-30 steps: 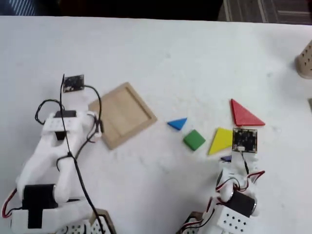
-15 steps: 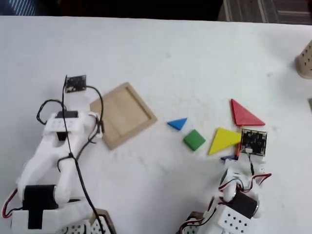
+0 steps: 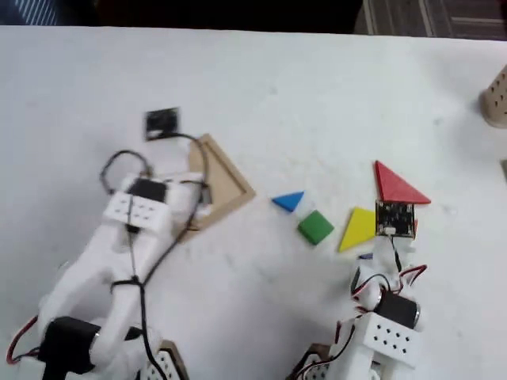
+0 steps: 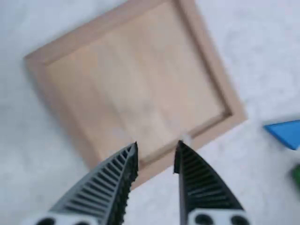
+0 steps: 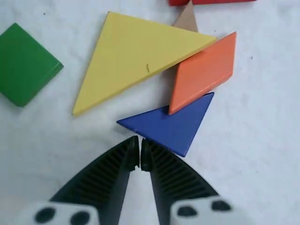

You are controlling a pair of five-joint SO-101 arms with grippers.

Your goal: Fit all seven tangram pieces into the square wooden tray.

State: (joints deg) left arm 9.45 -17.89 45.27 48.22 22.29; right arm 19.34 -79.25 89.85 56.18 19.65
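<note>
The square wooden tray [image 4: 136, 89] lies empty, and my left gripper [image 4: 157, 150] hangs open just above its near rim. In the high view the left arm covers much of the tray [image 3: 228, 180]. My right gripper [image 5: 139, 146] is shut with nothing in it, its tips just short of a dark blue triangle [image 5: 171, 126]. Touching that triangle is an orange parallelogram [image 5: 204, 72], which lies against a big yellow triangle [image 5: 136, 61]. A green square [image 5: 26, 63] lies apart. On the table between the arms are a light blue triangle [image 3: 289, 200], the green square [image 3: 316, 226], the yellow triangle [image 3: 358, 228] and a red triangle [image 3: 396, 186].
A small tan piece [image 5: 187, 21] peeks out between the yellow triangle and the red one. A pale perforated object [image 3: 497, 99] stands at the table's far right edge. Bare white table stretches behind the tray and the pieces.
The left arm has swung right and forward, now covering the tray's left half. The right wrist shifted right, then back left, above the yellow triangle's right corner.
</note>
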